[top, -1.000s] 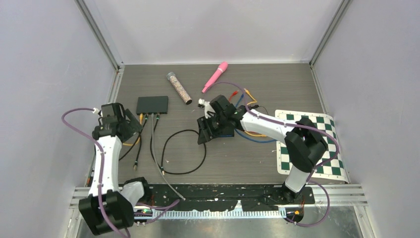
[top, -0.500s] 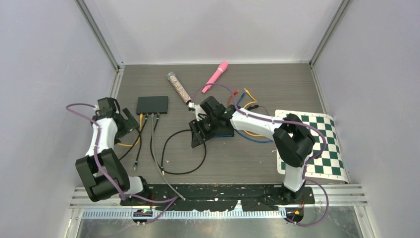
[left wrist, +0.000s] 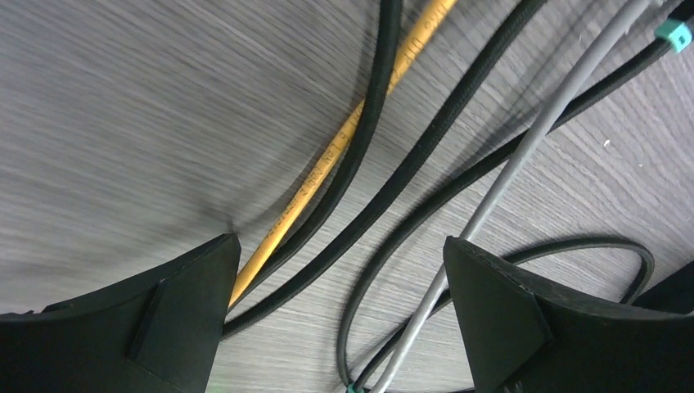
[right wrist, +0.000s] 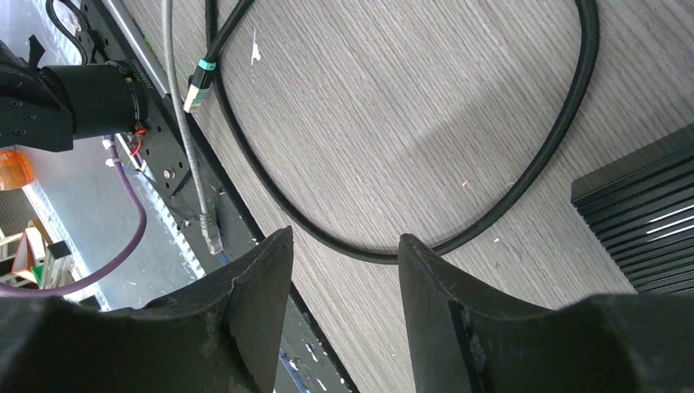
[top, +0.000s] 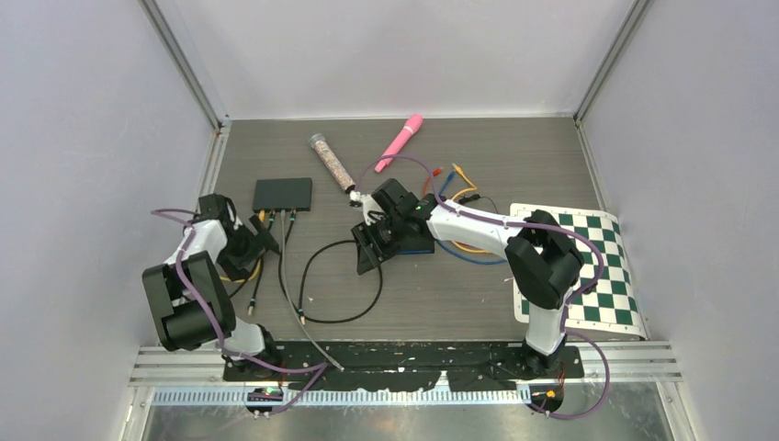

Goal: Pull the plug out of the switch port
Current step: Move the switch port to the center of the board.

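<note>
The black switch (top: 282,194) lies at the far left of the table. Yellow, black and grey cables (top: 276,220) are plugged into its near edge. My left gripper (top: 260,241) is open and low over these cables just near of the switch. In the left wrist view (left wrist: 341,246) the yellow cable (left wrist: 344,139), black cables and the grey cable (left wrist: 532,139) run between the fingers (left wrist: 164,311), none gripped. My right gripper (top: 367,253) is open and empty over a black cable loop (top: 344,280), which also shows in its wrist view (right wrist: 540,164) beyond the gripper (right wrist: 345,237).
A glass tube (top: 333,163) and a pink pen (top: 400,141) lie at the back. Blue, red and yellow wires (top: 455,184) lie by the right arm. A checkered mat (top: 588,266) is at the right. A black ribbed box edge (right wrist: 646,213) shows in the right wrist view.
My left gripper has swung right, from left of the switch to over the cables at its near edge. My right gripper moved slightly left a second ago, then held still.
</note>
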Controlling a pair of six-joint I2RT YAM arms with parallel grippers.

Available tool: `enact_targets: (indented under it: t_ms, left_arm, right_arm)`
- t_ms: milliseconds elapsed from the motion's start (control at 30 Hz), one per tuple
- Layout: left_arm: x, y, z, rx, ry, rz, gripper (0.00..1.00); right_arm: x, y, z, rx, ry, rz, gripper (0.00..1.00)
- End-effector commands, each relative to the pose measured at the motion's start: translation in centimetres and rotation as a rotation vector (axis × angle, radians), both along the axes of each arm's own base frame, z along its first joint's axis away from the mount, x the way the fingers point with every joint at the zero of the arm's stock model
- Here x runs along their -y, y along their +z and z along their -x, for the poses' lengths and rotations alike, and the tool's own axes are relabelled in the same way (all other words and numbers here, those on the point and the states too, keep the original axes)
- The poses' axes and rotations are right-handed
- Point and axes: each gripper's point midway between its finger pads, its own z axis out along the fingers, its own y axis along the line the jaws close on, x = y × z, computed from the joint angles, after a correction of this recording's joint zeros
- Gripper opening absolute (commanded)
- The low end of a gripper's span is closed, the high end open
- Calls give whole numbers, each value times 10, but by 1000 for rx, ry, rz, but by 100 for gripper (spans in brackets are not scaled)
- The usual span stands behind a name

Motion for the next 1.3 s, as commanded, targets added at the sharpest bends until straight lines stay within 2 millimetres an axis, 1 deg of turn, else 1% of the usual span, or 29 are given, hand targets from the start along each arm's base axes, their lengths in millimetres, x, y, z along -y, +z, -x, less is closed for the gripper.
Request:
enact_targets:
  t_ms: [0,67,267,333,433,533,633,767,800,900,1033,1167,1267]
  left_arm:
    - [37,-12,1,2,-60,129,99]
    - [49,-18,6,-14,-87,149,99]
    - [89,-13,24,77,-128,281,91]
    - [96,-16,33,74,-138,292,87]
    - [112,-22,44,70,-168,342,75]
    - [118,-26,55,59,-183,331,72]
    - [126,-24,60,64,-203,332,69]
    - [144,-21,64,58,-246,353,62]
    - [153,-21,67,51,-277,357,61]
    - [168,-21,73,45,-302,381,57]
    - [176,-20,79,58,-295,390,52]
    - [188,-16,88,68,-305,408,48]
    - [196,-12,94,75,-312,418,49]
  right_arm:
    - [2,1,-2,35,5,8,57]
    - [5,2,-5,50,-7,13,57]
    - [16,4,-17,80,-79,20,57]
    - [18,4,-20,73,-100,12,57]
    - [18,6,-23,68,-118,2,57]
    - [16,8,-25,66,-122,-7,56]
    - [17,8,-24,64,-124,-5,57]
    - [17,4,-24,55,-127,2,56]
    - [16,4,-24,52,-126,-1,56]
    - [15,4,-23,46,-124,-2,55]
    - [16,4,-23,47,-123,-1,52]
    - [16,1,-20,38,-115,1,49]
    - [17,0,-21,37,-116,3,48]
